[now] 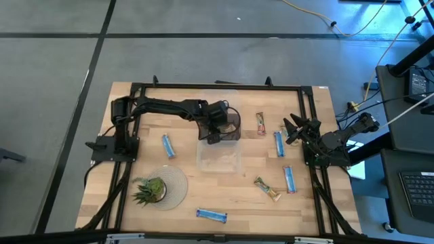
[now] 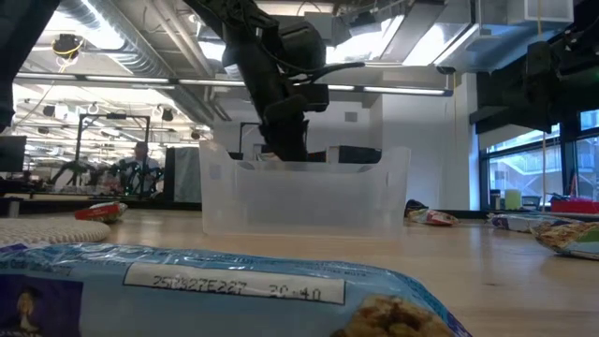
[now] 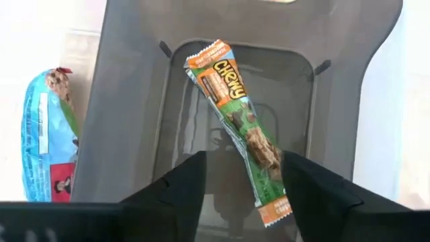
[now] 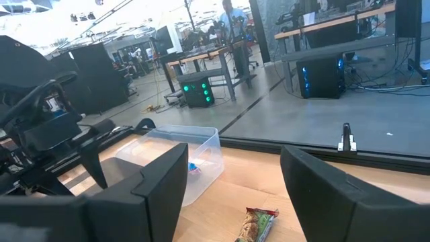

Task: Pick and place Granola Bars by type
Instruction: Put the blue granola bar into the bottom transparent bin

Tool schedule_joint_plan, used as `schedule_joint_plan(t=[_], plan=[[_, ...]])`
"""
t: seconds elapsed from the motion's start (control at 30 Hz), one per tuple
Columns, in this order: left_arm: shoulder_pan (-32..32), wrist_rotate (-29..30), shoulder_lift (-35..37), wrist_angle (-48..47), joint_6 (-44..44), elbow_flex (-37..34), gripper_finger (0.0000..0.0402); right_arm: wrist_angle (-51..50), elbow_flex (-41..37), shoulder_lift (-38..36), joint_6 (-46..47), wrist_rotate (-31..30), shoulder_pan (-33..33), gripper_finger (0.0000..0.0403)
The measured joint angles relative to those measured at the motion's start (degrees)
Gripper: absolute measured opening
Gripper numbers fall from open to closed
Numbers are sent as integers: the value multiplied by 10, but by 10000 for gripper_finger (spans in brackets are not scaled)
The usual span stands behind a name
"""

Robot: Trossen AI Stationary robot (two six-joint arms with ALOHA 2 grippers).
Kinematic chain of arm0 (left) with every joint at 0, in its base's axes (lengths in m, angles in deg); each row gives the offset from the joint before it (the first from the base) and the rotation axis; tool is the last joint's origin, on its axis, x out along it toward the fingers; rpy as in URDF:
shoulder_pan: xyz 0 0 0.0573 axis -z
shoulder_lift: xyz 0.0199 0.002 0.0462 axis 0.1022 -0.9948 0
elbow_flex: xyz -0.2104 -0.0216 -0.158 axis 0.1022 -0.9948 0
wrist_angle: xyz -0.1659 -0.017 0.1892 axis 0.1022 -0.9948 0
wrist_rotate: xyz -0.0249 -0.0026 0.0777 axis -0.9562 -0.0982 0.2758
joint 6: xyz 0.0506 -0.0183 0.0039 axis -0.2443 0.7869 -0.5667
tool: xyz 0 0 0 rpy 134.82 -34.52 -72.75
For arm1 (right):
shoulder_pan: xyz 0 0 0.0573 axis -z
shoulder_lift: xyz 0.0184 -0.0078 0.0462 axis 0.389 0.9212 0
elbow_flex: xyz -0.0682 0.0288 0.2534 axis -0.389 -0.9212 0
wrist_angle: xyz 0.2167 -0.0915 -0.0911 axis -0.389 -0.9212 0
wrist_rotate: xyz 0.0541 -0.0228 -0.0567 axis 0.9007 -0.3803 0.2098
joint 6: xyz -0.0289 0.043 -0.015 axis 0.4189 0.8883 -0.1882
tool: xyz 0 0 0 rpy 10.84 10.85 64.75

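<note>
My left gripper (image 1: 215,127) hangs over a dark grey bin (image 1: 232,126), fingers open (image 3: 238,188). A green-and-orange bar (image 3: 240,124) lies slanted between the fingers, inside the bin's outline. A blue bar (image 3: 47,134) lies beside the dark bin, on the table. Loose on the table are blue bars (image 1: 167,146) (image 1: 279,144) (image 1: 289,179), another blue one (image 1: 211,215), a gold one (image 1: 268,188) and a brown-green one (image 1: 260,123). My right gripper (image 1: 295,129) waits open near the right edge. My left gripper has the green-and-orange bar's lower end (image 3: 272,202) standing close beside one fingertip (image 3: 302,181), pointing down into the bin. I cannot tell whether the finger touches the bar or whether the bar rests on the bin floor.
A potted plant (image 1: 149,190) stands on a round mat (image 1: 178,184) near the table's near left. The black frame rail (image 1: 217,86) runs round the table. In the right wrist view a brown-green bar (image 4: 259,225) lies just ahead of the fingers.
</note>
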Motion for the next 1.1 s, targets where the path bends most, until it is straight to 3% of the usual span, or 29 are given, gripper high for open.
schedule_joint_plan(t=[0.27,0.57,0.73,1.1], plan=[[0,-6,16,10,0,0,253,0,0,0,0,0,0,239],[4,-7,93,7,23,0,262,-6,0,0,0,1,0,239],[47,-12,162,14,-13,0,262,-21,0,0,0,1,0,239],[173,-10,235,9,45,0,262,-20,0,0,20,11,0,239]])
